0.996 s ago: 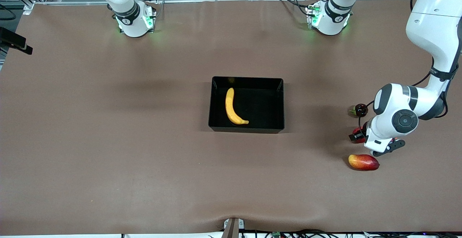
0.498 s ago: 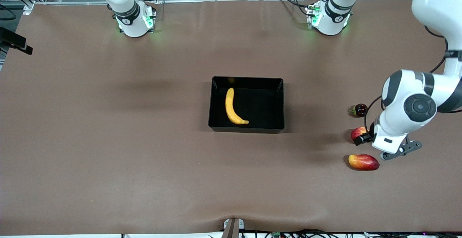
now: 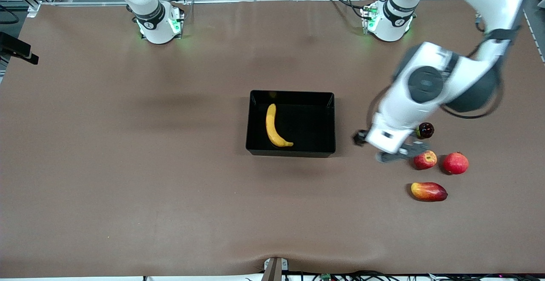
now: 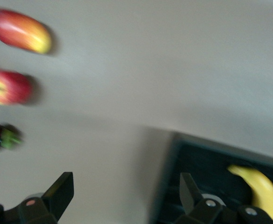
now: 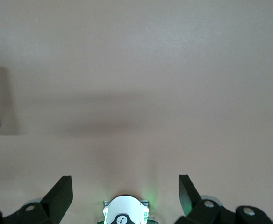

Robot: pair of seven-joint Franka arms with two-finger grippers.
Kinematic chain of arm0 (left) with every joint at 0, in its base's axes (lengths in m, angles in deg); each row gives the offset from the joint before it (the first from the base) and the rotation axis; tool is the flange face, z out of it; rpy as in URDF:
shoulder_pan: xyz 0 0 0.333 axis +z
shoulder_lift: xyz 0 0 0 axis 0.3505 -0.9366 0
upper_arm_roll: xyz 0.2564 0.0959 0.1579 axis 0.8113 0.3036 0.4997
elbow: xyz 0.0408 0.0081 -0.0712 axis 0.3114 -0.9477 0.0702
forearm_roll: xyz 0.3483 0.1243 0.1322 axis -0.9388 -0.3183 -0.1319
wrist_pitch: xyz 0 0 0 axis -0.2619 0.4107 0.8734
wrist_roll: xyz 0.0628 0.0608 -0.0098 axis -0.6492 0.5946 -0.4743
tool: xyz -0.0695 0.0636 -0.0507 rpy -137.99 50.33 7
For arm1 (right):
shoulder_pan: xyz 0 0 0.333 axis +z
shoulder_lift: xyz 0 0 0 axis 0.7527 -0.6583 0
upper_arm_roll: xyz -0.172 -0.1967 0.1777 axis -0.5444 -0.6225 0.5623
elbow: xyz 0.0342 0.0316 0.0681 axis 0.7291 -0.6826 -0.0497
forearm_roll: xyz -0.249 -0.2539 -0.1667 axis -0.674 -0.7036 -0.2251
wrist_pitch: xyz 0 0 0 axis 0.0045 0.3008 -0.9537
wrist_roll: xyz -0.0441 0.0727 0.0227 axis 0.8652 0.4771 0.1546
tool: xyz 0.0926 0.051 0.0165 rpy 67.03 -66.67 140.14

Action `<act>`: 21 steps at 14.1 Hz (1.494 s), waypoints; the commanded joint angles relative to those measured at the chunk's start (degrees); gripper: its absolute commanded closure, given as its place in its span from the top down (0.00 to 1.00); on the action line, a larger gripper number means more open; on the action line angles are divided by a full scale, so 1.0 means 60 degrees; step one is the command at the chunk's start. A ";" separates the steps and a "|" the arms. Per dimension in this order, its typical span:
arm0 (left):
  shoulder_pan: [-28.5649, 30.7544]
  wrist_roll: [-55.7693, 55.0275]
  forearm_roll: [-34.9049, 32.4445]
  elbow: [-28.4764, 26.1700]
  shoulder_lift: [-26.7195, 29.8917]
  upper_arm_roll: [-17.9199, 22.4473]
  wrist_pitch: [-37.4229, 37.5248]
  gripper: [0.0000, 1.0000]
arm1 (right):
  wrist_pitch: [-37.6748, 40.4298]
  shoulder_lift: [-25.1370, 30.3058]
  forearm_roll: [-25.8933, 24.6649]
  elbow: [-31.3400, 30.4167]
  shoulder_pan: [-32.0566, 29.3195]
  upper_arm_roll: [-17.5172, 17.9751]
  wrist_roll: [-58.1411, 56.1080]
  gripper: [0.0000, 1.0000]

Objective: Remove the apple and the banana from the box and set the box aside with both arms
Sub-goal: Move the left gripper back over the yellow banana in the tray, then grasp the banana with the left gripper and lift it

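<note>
The apple (image 3: pixel 425 160) lies on the worktop (image 3: pixel 127 166) toward the left arm's end, the banana (image 3: pixel 274 127) inside the box (image 3: pixel 328 123). The left pincer (image 3: pixel 385 149) hangs wide open and empty between box and apple; the right pincer (image 5: pixel 125 196), equally open, waits. Reaching for the banana, a finger could catch the box wall and shove the box.

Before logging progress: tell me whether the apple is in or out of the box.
Out. The apple lies on the table toward the left arm's end, apart from the box.

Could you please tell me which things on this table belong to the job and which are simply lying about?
Job: apple out on the table; banana in the box; left gripper, open, over bare table; right gripper, open, waiting.

Lying about: round red fruit; mango; small dark fruit.
</note>
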State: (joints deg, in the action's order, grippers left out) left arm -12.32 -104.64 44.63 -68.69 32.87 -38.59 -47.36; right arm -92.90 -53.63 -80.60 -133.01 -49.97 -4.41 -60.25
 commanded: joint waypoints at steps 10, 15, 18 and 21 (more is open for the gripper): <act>-0.6047 -0.3980 -0.0173 0.1450 -0.3177 0.3303 -0.3567 1.00 | 0.0023 -0.0007 0.0136 0.0019 -0.0220 0.0108 0.0003 1.00; -0.6770 -0.4114 -0.0202 0.2024 -0.4117 0.3851 -0.4050 0.89 | 0.0023 -0.0007 0.0136 0.0019 -0.0220 0.0108 0.0003 1.00; -0.6741 -0.4099 -0.0173 0.2009 -0.4132 0.3851 -0.4051 0.00 | 0.0023 -0.0007 0.0150 0.0019 -0.0206 0.0108 0.0003 1.00; -0.6668 -0.4085 -0.0187 0.2023 -0.3927 0.3851 -0.4051 0.00 | 0.0023 -0.0066 0.0150 0.0019 -0.0190 0.0123 0.0017 1.00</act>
State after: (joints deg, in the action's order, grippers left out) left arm -52.32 -128.50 44.44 -57.31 8.60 -15.68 -71.44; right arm -92.90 -53.70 -80.60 -133.06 -49.97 -4.44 -60.25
